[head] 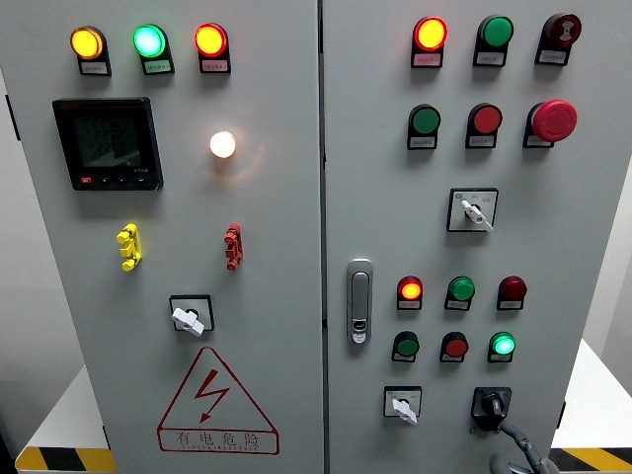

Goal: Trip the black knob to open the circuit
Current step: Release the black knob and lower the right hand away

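Lower right of frame: black knob (491, 403) sits on the right cabinet door (583, 257), right hand (521, 456) just beneath it, barely in view; whether its fingers are open or closed, cannot tell. Risk: fingers slip off, or stray to the white selector (403, 407) alongside

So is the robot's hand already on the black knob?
Yes, the right hand's fingers reach up to touch the black knob.

Grey metallic robot hand (515, 456) at the bottom edge, slim jointed fingers (521, 440) with dark segments, smooth rounded silver-grey knuckle casing
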Robot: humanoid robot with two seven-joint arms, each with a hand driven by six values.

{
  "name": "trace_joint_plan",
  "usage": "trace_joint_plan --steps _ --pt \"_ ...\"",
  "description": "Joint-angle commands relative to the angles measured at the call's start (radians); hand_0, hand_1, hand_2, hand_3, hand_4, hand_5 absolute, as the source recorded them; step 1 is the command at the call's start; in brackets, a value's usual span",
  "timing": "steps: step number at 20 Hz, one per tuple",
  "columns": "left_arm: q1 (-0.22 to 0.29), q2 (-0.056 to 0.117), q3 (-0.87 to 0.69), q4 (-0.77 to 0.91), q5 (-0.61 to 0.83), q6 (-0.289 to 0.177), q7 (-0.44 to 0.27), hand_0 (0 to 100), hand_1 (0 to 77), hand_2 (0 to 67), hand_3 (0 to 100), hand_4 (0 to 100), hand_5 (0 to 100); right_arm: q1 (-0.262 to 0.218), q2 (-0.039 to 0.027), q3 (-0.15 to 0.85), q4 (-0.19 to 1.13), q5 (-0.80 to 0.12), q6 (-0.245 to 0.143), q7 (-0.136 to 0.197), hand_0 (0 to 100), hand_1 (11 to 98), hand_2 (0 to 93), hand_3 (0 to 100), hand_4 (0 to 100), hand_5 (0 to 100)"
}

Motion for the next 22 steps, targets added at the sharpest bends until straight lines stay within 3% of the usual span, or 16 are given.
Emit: trace_joint_plan --steps 1,4,7,9,10,11,15,17,21,22 --pt "0.0 0.0 0.001 -0.001 0.0 0.0 0.0 0 3.5 12.7 21 7 2 -0.011 -0.0023 -0.001 0.008 0.0 -0.01 0.001 83 50.5 6.1 87 91 100" --pt "0.0 0.0 -0.001 0.0 0.0 0.0 0.0 0 3.3 12.7 21 7 2 -0.034 -0.0084 -0.001 0.031 0.0 -0.016 0.001 84 49.7 6.1 87 91 100" --pt "0.0 0.0 0.001 0.0 0.0 0.0 0.0 0 3.3 12.7 21 7 2 -0.063 -0.0069 -0.001 0.063 0.0 -0.016 0.001 83 48.7 5.8 85 89 100" --pt "0.0 -0.002 0.001 -0.001 0.0 0.0 0.0 0 3.3 12.7 21 7 2 -0.083 -0.0069 -0.001 0.094 -0.002 -0.016 0.001 83 48.6 5.5 79 83 100" --pt "0.0 0.0 -0.001 0.0 0.0 0.0 0.0 0 3.2 12.7 21 7 2 -0.095 -0.0038 -0.001 0.112 -0.002 -0.016 0.001 84 48.3 5.8 74 75 100" --pt "-0.001 0.0 -0.001 0.0 0.0 0.0 0.0 0 3.2 12.7 21 7 2 -0.112 -0.0038 -0.001 0.132 -0.002 -0.016 0.001 84 48.1 6.3 69 66 93" --pt "0.0 -0.002 0.001 0.0 0.0 0.0 0.0 0 3.2 12.7 21 7 2 -0.193 0.0039 -0.004 0.195 -0.005 -0.014 0.001 85 48.4 7.7 54 50 76" --pt "0.0 -0.002 -0.001 0.0 0.0 0.0 0.0 0 3.2 12.7 21 7 2 -0.227 0.0039 -0.004 0.22 -0.017 -0.014 0.001 85 48.8 8.6 47 42 68" --pt "0.0 0.0 -0.001 0.0 0.0 0.0 0.0 0 3.4 12.7 21 7 2 -0.247 0.0039 -0.003 0.229 -0.023 -0.014 0.006 85 49.1 9.4 42 37 61" --pt "0.0 0.0 0.001 -0.001 0.0 0.0 0.0 0 3.4 12.7 21 7 2 -0.247 0.0084 -0.004 0.229 -0.028 -0.014 0.006 85 49.1 9.6 40 35 59"
